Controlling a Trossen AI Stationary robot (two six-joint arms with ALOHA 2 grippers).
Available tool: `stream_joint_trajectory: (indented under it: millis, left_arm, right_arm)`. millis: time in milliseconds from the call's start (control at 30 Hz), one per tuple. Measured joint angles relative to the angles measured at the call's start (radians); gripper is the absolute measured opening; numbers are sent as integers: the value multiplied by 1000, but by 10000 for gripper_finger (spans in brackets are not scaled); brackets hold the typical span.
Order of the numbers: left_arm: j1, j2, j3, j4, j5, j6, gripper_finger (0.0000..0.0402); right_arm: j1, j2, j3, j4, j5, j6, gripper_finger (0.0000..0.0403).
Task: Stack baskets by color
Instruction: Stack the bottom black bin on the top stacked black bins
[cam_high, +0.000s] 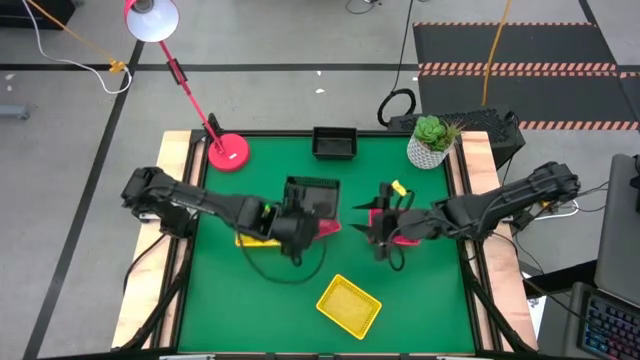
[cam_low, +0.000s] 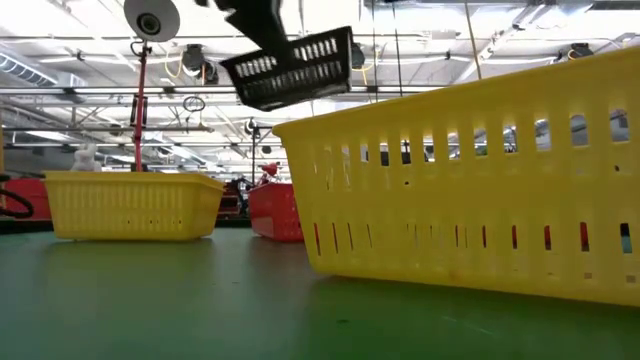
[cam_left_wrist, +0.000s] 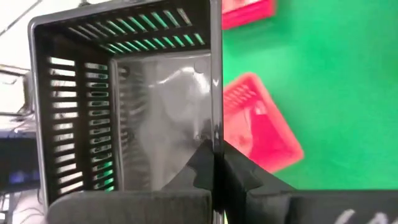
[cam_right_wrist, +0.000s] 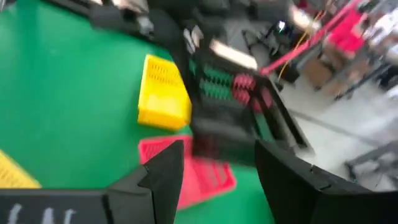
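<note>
Looming nearest the low camera, a yellow basket (cam_low: 480, 190) is sitting near the green surface's (cam_high: 430, 290) front edge while the left gripper (cam_high: 300, 225), jaws pinching a black basket's (cam_high: 312, 197) rim, is holding it aloft mid-surface, the right gripper (cam_high: 372, 222) hanging spread beside it.

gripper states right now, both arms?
Left gripper: closed on the wall of a black basket, held up off the table.
Right gripper: open, holding nothing, over a red basket.

bright even overhead light; r wrist view motion-blurred.
</note>
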Motion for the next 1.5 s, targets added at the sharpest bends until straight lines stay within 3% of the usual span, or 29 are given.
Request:
stream_joint_trajectory:
  millis: [167,533,967,1267,1500]
  left_arm:
    - [69,0,0,43,0,-11,6]
    - [85,11,-1,39,-64,-60,7]
    - [69,66,-2,159,-143,117,7]
    - [57,64,-2,184,-165,143,7]
    - [44,61,-3,200,-172,168,8]
  right_arm:
    - [-21,105,0,178,129,-85,189]
    - [-78,214,0,290,150,-145,170]
    - [-110,259,0,278,174,-203,92]
    - [-119,258,0,239,170,-222,31]
    - [-118,256,1,225,169,-223,22]
